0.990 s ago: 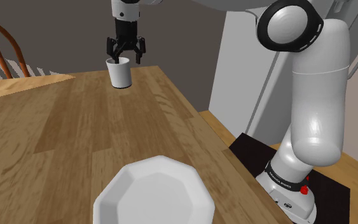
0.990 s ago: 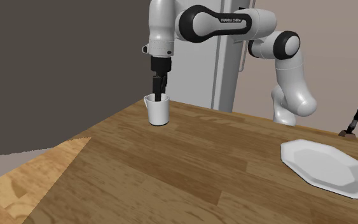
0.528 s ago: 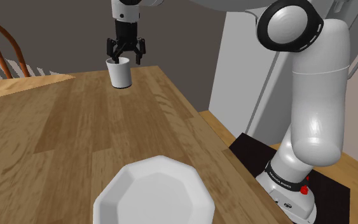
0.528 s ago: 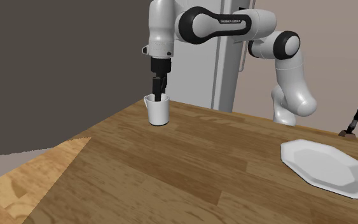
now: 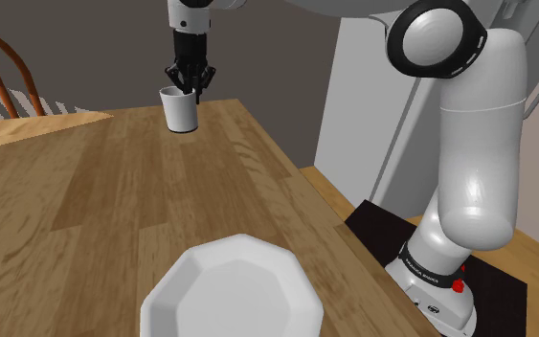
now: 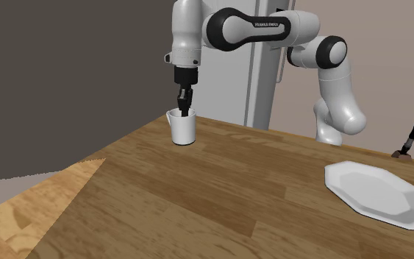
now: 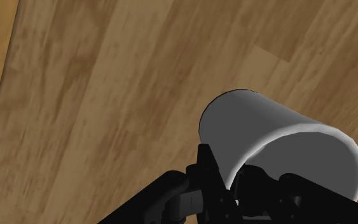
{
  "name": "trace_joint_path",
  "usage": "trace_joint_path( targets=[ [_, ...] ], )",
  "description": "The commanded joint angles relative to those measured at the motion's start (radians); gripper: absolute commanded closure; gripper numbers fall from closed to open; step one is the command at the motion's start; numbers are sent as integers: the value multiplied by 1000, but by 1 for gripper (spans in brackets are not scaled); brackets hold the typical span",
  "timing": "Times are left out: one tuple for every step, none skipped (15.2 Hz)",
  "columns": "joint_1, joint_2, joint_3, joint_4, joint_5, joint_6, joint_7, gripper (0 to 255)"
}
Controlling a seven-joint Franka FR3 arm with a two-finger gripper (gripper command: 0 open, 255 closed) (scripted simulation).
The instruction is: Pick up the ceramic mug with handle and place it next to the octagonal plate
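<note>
On the grainy wooden table [image 5: 114, 191], black pincer [image 5: 190, 90] tight on the thin rim of a smooth white mug [image 5: 181, 115].

My pincer [image 5: 190, 88] is all black. The mug [image 5: 181, 112] right at its tips is plain white, shaded grey inside. The worktop [image 5: 114, 201] under it is warm brown wood grain, with lighter and darker streaks. The plate [image 5: 229, 297], well away from the pincer, is plain white too. My arm [image 5: 478, 163] is white with dark joints and has a red button [image 5: 458, 285] low down.
</note>
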Motion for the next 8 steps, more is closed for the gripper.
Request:
trace_joint_path(
  targets=[
    [0, 0, 0, 0, 0, 0, 0, 255],
    [0, 0, 0, 0, 0, 0, 0, 255],
    [1, 4, 0, 20, -1, -15, 1, 255],
    [3, 9, 0, 42, -2, -32, 1, 255],
    [5, 15, 0, 64, -3, -48, 2, 255],
    [7, 21, 0, 87, -5, -65, 3, 255],
    [9, 28, 0, 111, -6, -83, 3, 255],
    [12, 35, 0, 136, -8, -101, 4, 255]
  ],
)
